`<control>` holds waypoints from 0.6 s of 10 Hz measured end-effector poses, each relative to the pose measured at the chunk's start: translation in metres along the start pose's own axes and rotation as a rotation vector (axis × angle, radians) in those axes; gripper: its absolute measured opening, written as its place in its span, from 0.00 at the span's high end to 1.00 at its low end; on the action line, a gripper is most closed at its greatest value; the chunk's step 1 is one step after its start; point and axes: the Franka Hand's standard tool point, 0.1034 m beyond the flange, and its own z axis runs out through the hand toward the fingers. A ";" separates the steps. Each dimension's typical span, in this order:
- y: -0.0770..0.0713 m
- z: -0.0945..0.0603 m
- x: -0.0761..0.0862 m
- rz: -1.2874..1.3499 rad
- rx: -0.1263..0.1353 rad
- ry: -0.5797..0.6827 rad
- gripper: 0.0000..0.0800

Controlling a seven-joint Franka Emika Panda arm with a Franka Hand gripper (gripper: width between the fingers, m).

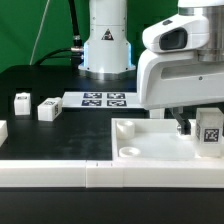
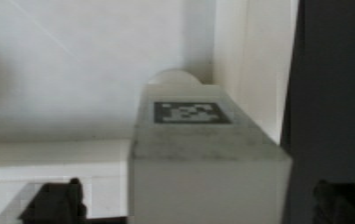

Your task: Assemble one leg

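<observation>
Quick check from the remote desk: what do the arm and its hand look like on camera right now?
The arm is glossy white, rounded housing with a dark grey inset on its wrist. Its base column is white with a black triangular mark. The hand has black fingertips; the wrist view is blurry.

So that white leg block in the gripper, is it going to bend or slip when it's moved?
Probably stiff: the leg looks like a solid plastic block with square edges. Its flat sides should seat well between the gripper fingers, though smooth plastic could slip. It won't roll; taller than wide, it might tip.
</observation>
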 end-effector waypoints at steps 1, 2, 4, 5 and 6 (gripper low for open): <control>0.000 0.000 0.000 0.000 0.000 0.000 0.33; 0.000 0.000 0.000 0.000 0.000 0.000 0.33; 0.003 0.000 0.000 0.002 -0.004 0.001 0.64; 0.003 0.000 0.000 0.019 -0.003 0.001 0.64; 0.004 0.000 0.000 0.045 -0.001 0.000 0.64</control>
